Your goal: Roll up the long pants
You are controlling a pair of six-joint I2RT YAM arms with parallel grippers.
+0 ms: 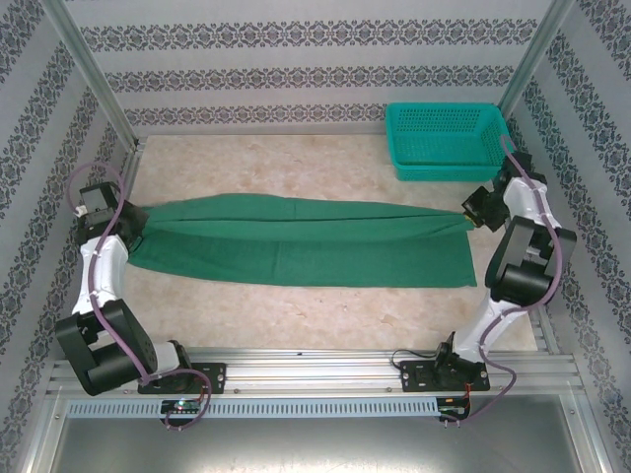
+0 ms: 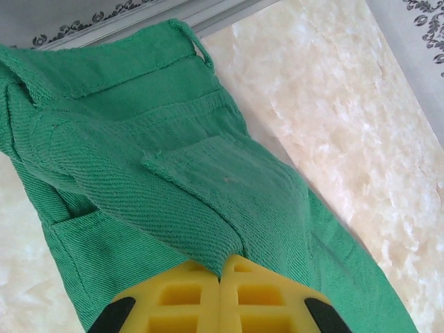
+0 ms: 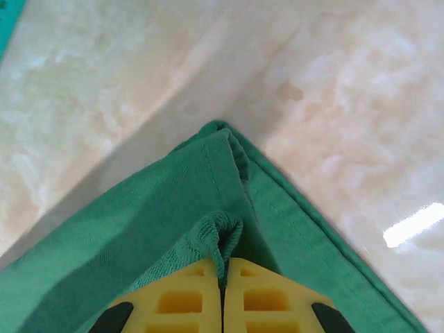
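The long pants [image 1: 296,239] are dark green and lie stretched left to right across the marble table, folded lengthwise. My left gripper [image 1: 131,219] is shut on the waist end; its yellow fingers [image 2: 187,291] pinch a fold of fabric near a pocket [image 2: 208,180]. At the far right my right gripper [image 1: 471,212] is shut on the leg-hem end, where a small fold of cloth [image 3: 218,236] is squeezed between the yellow fingertips [image 3: 260,295]. The pants [image 3: 139,229] hang slightly taut between the two grippers.
A teal mesh basket [image 1: 449,140] stands at the back right, just behind the right arm. Patterned walls and metal frame posts [image 1: 94,74] enclose the table. Bare marble [image 1: 296,168] lies behind the pants and in front of them [image 1: 315,315].
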